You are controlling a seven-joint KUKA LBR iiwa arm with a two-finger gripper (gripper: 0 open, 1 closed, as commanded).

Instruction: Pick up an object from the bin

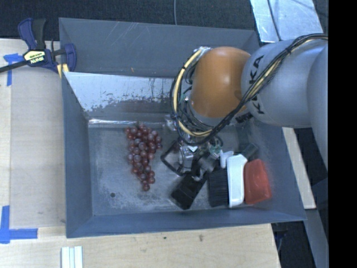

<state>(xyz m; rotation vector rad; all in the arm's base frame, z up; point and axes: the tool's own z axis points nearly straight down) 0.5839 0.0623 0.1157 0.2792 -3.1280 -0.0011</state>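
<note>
Your jaws hang low under the orange wrist cover [220,82], arm [290,88] reaching steeply down; you cannot tell how far open they are. Just below lies a black flat oblong block [186,194], near the front wall between the dark red plastic grape bunch [142,155] and the white-handled black brush [226,183]. It looks stiff and light: grip its narrow sides.

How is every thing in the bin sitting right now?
Grape bunch: lying flat, apart from the gripper.
Black block: lying tilted, close by the gripper.
White-backed brush: lying flat beside the black block.
Red sponge: lying against the brush's white back.
</note>
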